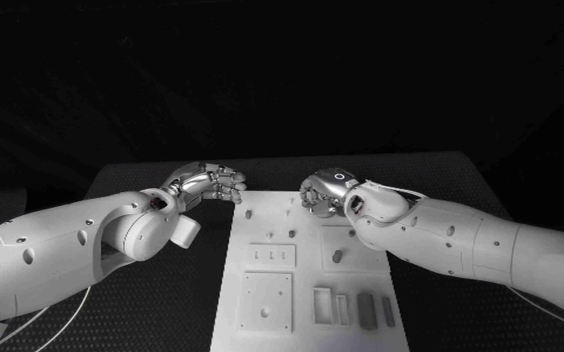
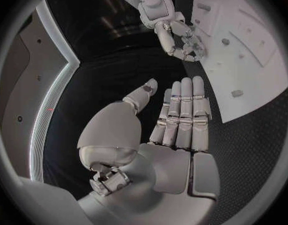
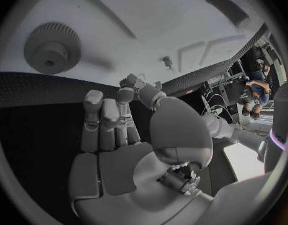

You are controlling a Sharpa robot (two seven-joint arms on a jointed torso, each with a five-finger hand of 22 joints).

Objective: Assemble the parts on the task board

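Observation:
The white task board point(image 1: 308, 287) lies lengthwise in the middle of the black table. Grey bar-shaped parts point(image 1: 366, 310) lie at its near right corner, and small pegs point(image 1: 337, 256) stand further up. My left hand point(image 1: 209, 182) hovers beside the board's far left corner. In the left wrist view that hand point(image 2: 178, 120) shows straight fingers side by side, thumb apart, holding nothing. My right hand point(image 1: 324, 192) is down at the board's far end, most likely gripping a small part. A grey gear point(image 3: 51, 47) lies on the board beyond its fingertips point(image 3: 93, 97).
The board carries raised square plates point(image 1: 270, 255) and a larger block point(image 1: 266, 301) on its left side, with slotted holders point(image 1: 322, 305) beside the bars. Black table mat point(image 1: 141, 319) surrounds the board. My right hand point(image 2: 181, 37) also appears at the board edge point(image 2: 244, 65).

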